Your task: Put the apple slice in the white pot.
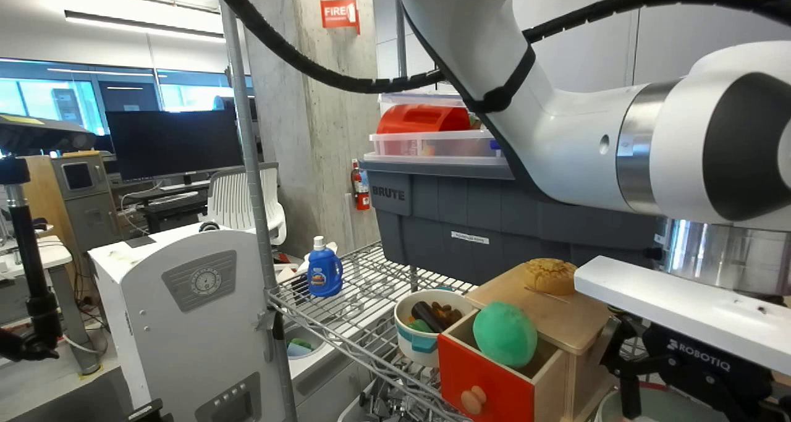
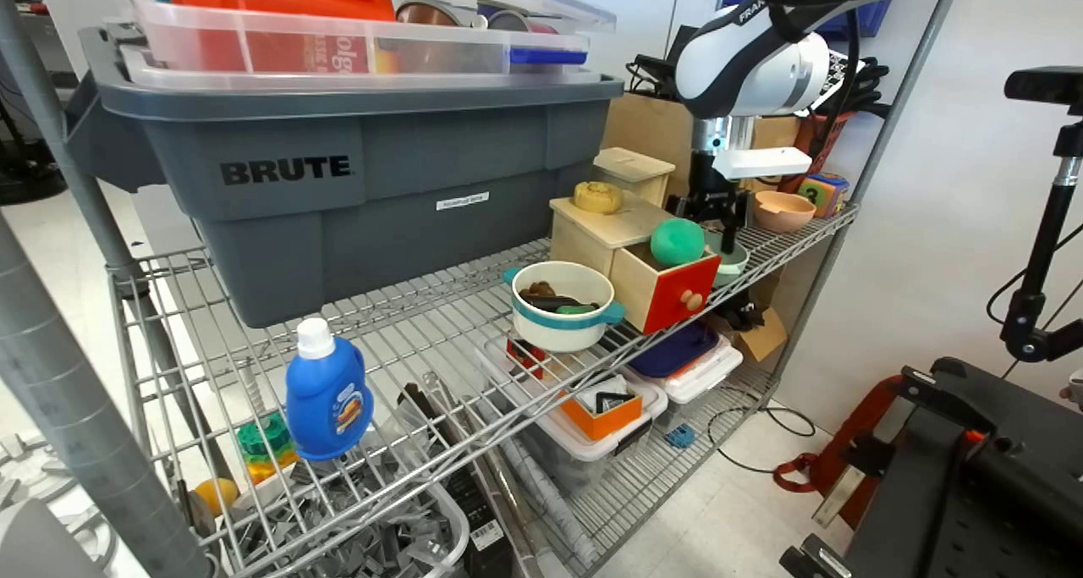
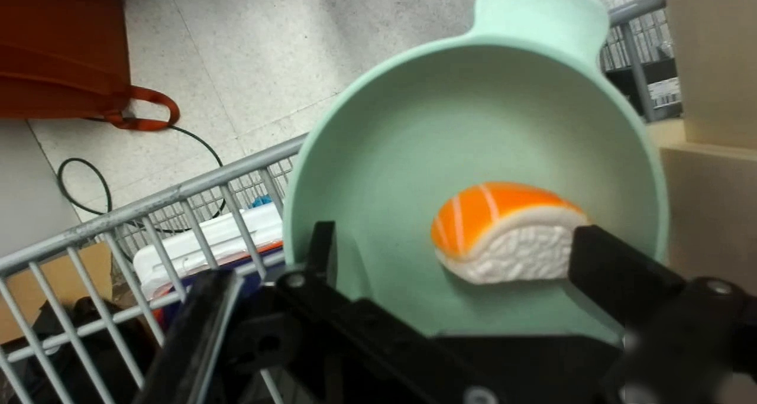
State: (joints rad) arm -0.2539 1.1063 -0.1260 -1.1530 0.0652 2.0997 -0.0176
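Note:
The apple slice (image 3: 502, 244), a cream-white toy piece with a striped orange top, lies inside a round pale green vessel (image 3: 384, 149) in the wrist view. This vessel also shows beside the wooden box in an exterior view (image 2: 736, 266). My gripper (image 3: 453, 238) is open, its fingers pointing down into the vessel. The right finger overlaps the slice's right end; whether they touch I cannot tell. The left finger is apart from the slice. A cream-white pot (image 2: 558, 333) with a teal band and handles holds dark brown and green pieces, also visible in an exterior view (image 1: 405, 341).
The wooden box (image 2: 605, 231) stands between the two vessels, its red-fronted drawer (image 1: 482, 379) pulled out with a green ball (image 1: 505, 334) in it. A yellow bun-like thing (image 2: 598, 197) sits on top. A grey bin (image 2: 364, 214), blue bottle (image 2: 328, 400) and peach bowl (image 2: 783, 212) share the wire shelf.

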